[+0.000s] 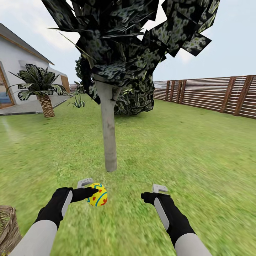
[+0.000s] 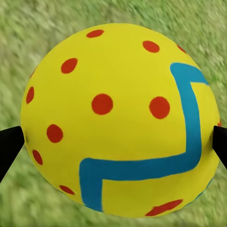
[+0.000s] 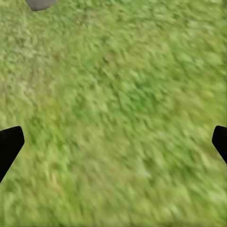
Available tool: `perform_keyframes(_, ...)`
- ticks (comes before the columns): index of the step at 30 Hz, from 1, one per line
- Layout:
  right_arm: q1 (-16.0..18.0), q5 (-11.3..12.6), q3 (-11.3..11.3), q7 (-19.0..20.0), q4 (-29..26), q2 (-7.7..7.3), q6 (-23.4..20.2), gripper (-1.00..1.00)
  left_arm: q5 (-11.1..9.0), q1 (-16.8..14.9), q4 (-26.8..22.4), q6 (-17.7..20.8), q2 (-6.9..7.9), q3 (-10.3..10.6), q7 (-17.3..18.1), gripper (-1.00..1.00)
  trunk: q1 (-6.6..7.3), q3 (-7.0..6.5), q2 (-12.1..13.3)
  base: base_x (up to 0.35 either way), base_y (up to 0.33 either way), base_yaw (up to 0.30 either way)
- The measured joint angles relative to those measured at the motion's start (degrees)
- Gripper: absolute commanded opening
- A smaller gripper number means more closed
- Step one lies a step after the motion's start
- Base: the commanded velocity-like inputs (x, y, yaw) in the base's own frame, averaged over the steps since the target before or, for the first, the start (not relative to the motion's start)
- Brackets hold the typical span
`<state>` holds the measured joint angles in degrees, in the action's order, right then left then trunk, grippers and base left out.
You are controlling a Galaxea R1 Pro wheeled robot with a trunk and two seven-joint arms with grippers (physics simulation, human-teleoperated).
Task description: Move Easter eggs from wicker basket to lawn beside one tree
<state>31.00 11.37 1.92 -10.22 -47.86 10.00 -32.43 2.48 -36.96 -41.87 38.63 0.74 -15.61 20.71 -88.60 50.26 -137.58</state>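
- Near the tree (image 1: 108,142), on the lawn (image 1: 199,149), the left gripper (image 1: 93,193) clamps an egg (image 1: 97,195).
- The right gripper (image 1: 151,195) hovers, jaws spread wide, holding nothing.
- The basket (image 1: 8,227) stands beside the left arm.

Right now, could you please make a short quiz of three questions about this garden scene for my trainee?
1. True or false: the left gripper holds an Easter egg.
2. What does the right gripper hold? A) an egg B) nothing C) a leaf
3. Fill in: the grey trunk of the tree stands ahead of the robot on the ____.

Key: 1. true. 2. B; its fingers are apart over the lawn. 3. lawn.
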Motion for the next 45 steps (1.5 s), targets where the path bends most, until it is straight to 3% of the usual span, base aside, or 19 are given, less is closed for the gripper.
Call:
perform_keyframes(12,0.0,0.0,0.1,0.0,0.0,0.00,0.0,1.00,0.0,0.0,0.0,0.0,0.10,0.0,0.1,-1.00,-2.64,2.13,-4.8,0.000,0.000,-0.037)
perform_keyframes(14,0.0,0.0,0.0,0.0,0.0,0.00,0.0,1.00,-0.1,0.0,0.0,0.1,0.30,-0.3,2.4,-1.00,-3.08,2.43,-5.6,0.000,0.000,-0.246)
perform_keyframes(17,0.0,0.0,0.0,0.0,-0.1,0.00,0.0,1.00,-0.1,0.0,0.0,0.1,0.65,-0.4,12.7,-1.00,-3.16,2.97,-5.7,0.000,0.000,-0.262)
perform_keyframes(20,0.0,0.0,0.0,0.0,-0.1,0.00,0.0,1.00,0.0,0.0,0.0,0.1,0.76,-0.5,15.8,-1.00,-3.24,3.50,-5.7,0.000,0.000,-0.261)
perform_keyframes(27,0.0,0.0,0.1,0.0,0.0,0.00,0.9,1.00,0.1,0.0,0.0,0.0,0.79,-0.4,16.1,-1.00,-3.42,4.84,-5.8,0.000,0.000,-0.110)
perform_keyframes(35,0.0,0.0,0.2,-0.1,0.0,0.00,1.7,1.00,0.1,0.0,0.0,-0.1,0.79,-0.4,15.9,-1.00,-3.63,6.48,-5.9,0.000,0.000,0.221)
perform_keyframes(45,0.0,0.0,0.1,0.0,0.0,0.00,2.1,1.00,0.1,0.0,0.0,-0.1,0.72,-0.3,15.7,-1.00,-3.88,8.69,-6.0,0.000,0.000,0.013)
